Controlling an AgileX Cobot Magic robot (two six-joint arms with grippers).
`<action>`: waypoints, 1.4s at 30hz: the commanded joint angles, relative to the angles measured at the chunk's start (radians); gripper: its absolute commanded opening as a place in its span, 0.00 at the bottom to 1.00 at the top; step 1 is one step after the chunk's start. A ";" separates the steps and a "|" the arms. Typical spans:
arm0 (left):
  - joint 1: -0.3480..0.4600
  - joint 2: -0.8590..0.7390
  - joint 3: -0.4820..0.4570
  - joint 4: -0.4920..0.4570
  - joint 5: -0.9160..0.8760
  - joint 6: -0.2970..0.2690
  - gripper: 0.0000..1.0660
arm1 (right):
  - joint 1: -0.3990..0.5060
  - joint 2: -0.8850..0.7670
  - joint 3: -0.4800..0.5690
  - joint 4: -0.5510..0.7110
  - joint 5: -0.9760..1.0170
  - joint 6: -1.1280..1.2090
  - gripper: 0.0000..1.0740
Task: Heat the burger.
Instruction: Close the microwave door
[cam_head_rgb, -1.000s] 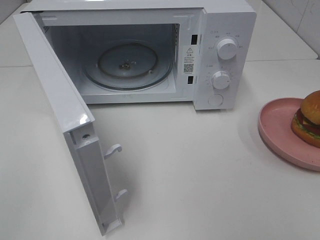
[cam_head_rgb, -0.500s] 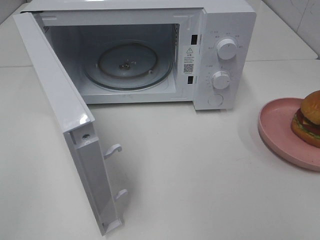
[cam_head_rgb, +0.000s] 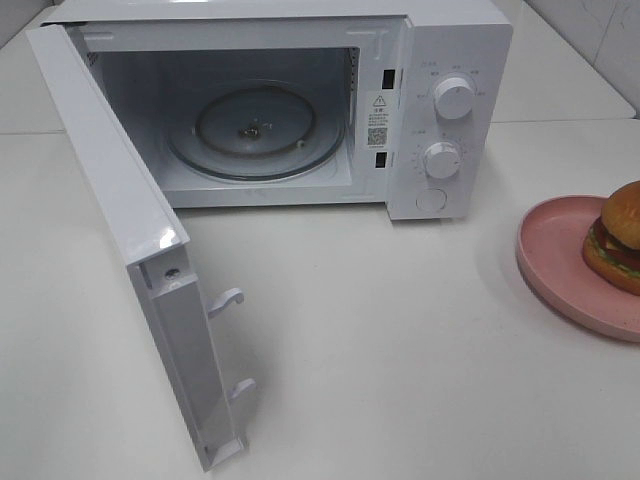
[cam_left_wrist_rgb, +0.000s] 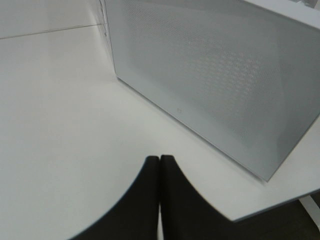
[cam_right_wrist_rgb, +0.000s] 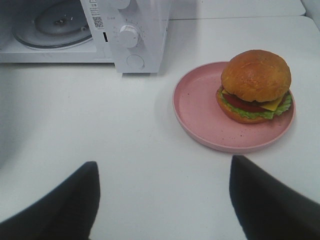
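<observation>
The burger (cam_head_rgb: 620, 235) with its glossy brown bun sits on a round pink plate (cam_head_rgb: 555, 250) at the right edge of the white table. In the right wrist view the burger (cam_right_wrist_rgb: 256, 82) rests on the far side of the plate (cam_right_wrist_rgb: 200, 107). My right gripper (cam_right_wrist_rgb: 164, 165) is open, its dark fingers spread wide, short of the plate and touching nothing. My left gripper (cam_left_wrist_rgb: 159, 165) is shut with nothing between its fingers, near the microwave door's outer face (cam_left_wrist_rgb: 215, 75). Neither gripper shows in the exterior high view.
A white microwave (cam_head_rgb: 440, 100) stands at the back, with two knobs on its right panel. Its door (cam_head_rgb: 120, 230) swings wide open toward the front left. Inside lies a bare glass turntable (cam_head_rgb: 255, 125). White table lies between the microwave and the plate.
</observation>
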 joint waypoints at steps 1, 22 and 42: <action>0.002 0.061 -0.012 -0.022 -0.151 0.001 0.00 | -0.005 -0.022 0.003 -0.002 -0.018 -0.011 0.62; 0.002 0.647 -0.013 -0.227 -0.482 0.346 0.00 | -0.005 -0.022 0.003 -0.002 -0.018 -0.011 0.62; -0.006 1.106 -0.047 -0.568 -0.714 0.708 0.00 | -0.005 -0.022 0.003 -0.002 -0.018 -0.011 0.62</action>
